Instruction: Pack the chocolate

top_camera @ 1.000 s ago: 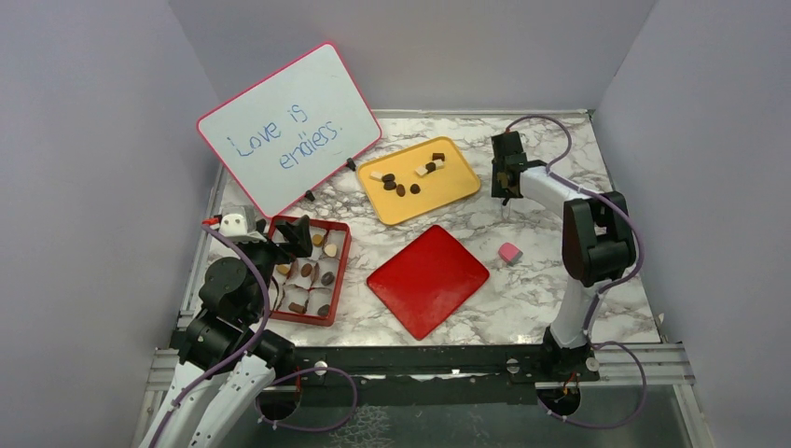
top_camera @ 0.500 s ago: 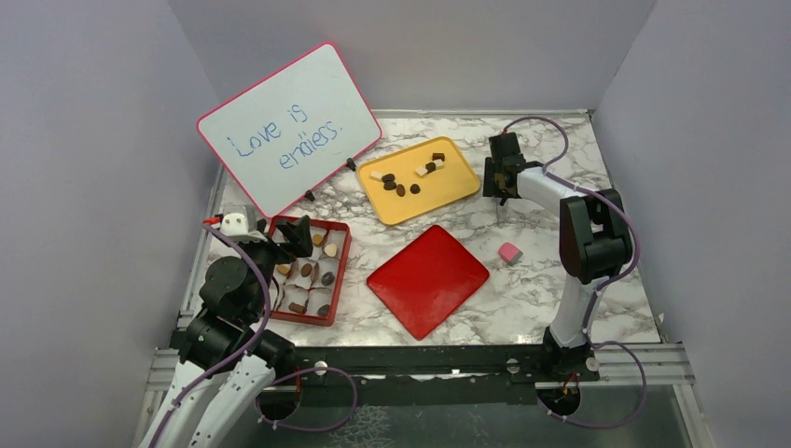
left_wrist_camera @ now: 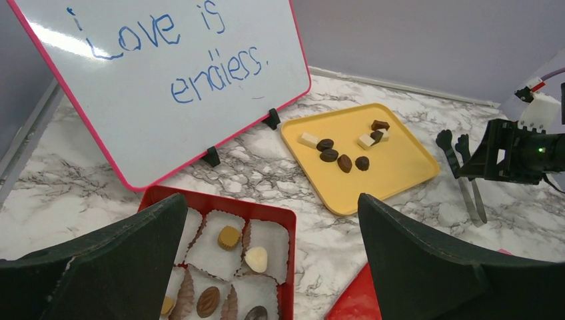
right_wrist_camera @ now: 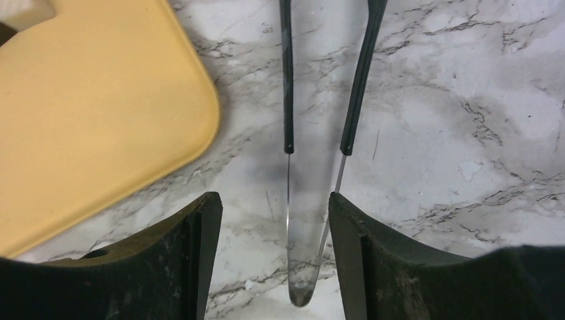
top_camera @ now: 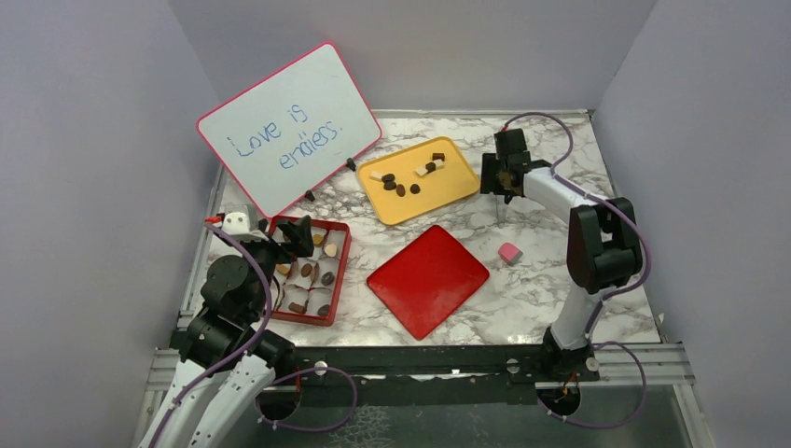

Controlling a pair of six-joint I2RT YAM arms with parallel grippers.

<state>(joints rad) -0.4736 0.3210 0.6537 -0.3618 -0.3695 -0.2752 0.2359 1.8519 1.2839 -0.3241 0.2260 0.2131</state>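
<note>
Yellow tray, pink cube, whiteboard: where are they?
yellow tray [top_camera: 440, 191], top view, on a bare part of its floor.
pink cube [top_camera: 509, 252], top view, on its top face.
whiteboard [top_camera: 289, 126], top view, on the middle of its writing surface.

The whiteboard [top_camera: 289, 126] stands at the back left; right of it lies the tray [top_camera: 448, 191], chocolate [top_camera: 401, 189] on it. Before the board sits the box [top_camera: 338, 271], more chocolate inside. The lid [top_camera: 427, 278] lies mid-table, a cube [top_camera: 509, 252] to its right. The tongs [right_wrist_camera: 287, 80] lie right of the tray, below my right gripper [right_wrist_camera: 270, 200].

The whiteboard [top_camera: 289, 126] carries blue handwritten words reading "Love is endless."
</note>
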